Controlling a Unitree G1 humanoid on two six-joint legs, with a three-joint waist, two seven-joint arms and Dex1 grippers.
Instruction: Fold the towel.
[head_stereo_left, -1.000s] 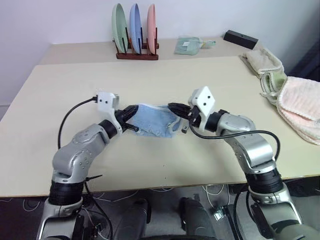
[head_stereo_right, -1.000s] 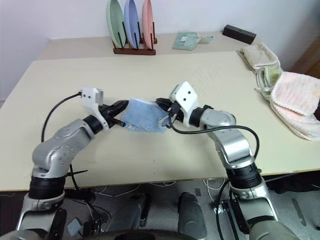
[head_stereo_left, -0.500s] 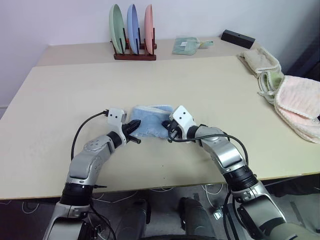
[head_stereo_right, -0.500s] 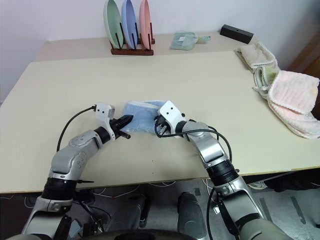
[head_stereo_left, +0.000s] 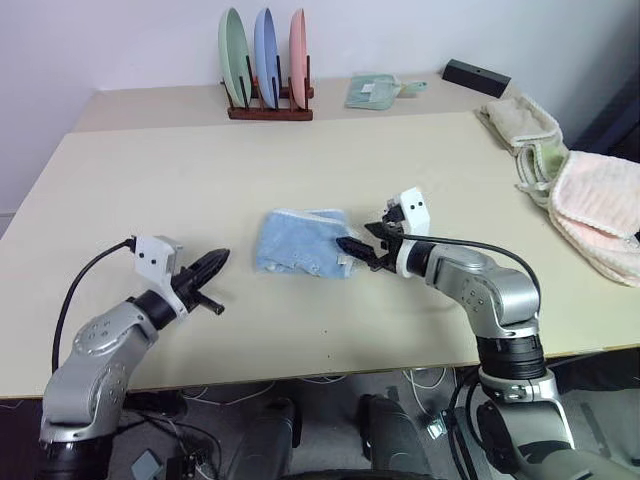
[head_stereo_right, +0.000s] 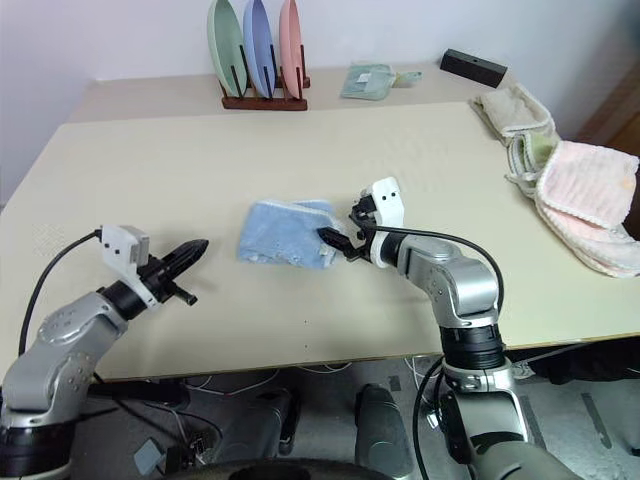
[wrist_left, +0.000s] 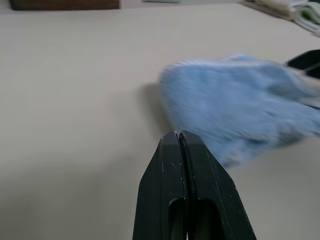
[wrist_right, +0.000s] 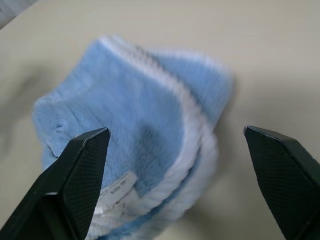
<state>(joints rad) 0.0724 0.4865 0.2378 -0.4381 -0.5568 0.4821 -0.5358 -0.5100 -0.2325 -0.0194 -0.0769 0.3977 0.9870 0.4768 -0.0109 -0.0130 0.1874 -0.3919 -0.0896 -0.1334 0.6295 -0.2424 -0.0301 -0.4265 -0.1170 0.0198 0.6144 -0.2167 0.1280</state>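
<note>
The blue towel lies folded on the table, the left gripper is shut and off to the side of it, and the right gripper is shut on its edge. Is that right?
Not quite. The right gripper is open, its two fingers spread wide apart over the towel and gripping nothing, as the right wrist view shows. The rest holds: the towel lies folded on the table and the left gripper is shut and off to the side of it.

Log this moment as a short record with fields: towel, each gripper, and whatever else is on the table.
towel: the light blue towel lies folded in a compact bundle near the middle of the table, held by neither gripper
left gripper: left gripper shut, apart from the towel on its left side
right gripper: right gripper open, fingers at the towel's right edge
plates: three plates in a rack at the far edge
other cloths: cream and pink towels piled at the right
dustpan: small green dustpan at the back
black box: far right corner
</note>
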